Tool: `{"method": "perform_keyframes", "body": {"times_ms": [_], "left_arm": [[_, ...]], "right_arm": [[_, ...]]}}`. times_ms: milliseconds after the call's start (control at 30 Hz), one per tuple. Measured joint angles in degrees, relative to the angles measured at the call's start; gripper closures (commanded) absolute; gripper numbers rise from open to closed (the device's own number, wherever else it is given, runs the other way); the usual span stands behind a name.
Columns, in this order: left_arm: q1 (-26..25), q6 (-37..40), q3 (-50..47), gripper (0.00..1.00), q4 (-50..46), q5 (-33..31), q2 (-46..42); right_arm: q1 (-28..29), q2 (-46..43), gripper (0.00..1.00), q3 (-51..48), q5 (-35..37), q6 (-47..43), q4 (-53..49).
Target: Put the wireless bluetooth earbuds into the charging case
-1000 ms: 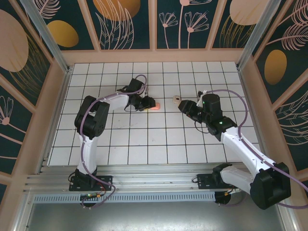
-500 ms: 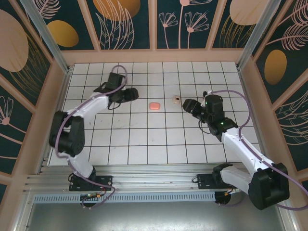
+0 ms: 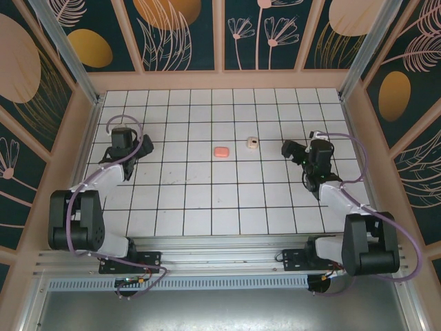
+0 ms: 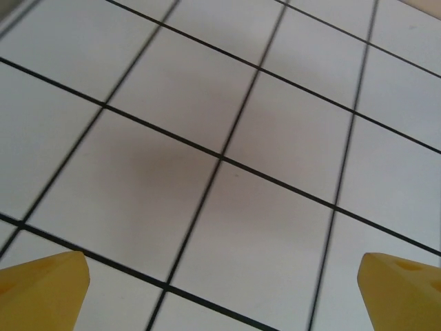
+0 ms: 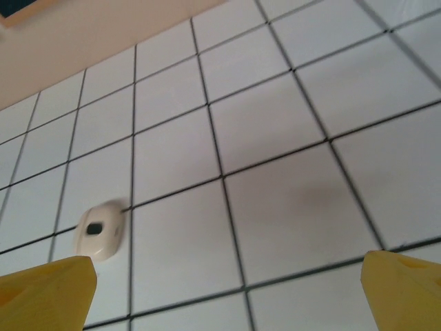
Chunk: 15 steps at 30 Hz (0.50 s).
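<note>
a: where do the pieces lie?
b: the small salmon-pink rounded plastic case sits near the middle of the white tiled table. the small pale beige rounded plastic case, with a dark spot on it, is just beside it, towards the right arm and a little farther back. they don't touch.
a: and the grippers?
b: the right gripper has its yellow fingers spread wide, holding nothing. the left gripper is the same, over bare tiles near the table's left edge.
a: which arm is nearer?
b: the right, i judge, to both. the beige case lies ahead and left of its fingers. the pink one's long axis runs left to right. whether either holds earbuds i cannot tell.
</note>
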Motion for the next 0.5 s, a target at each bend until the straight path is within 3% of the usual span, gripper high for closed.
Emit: {"method": "perform_keyframes", "body": {"times_ms": [233,500], "left_arm": [[0.8,3.7,-14.2,0.01,17.6,-8.6,-4.3],[1.0,7.6,-30.6,0.01,43.2,-12.2,-7.0]], "right_arm": [[-3.7,4.4,0.01,-4.5,1.4,-5.5,12.8],[-7.6,8.7,0.01,-10.0,0.1,-8.2,26.5]]}}
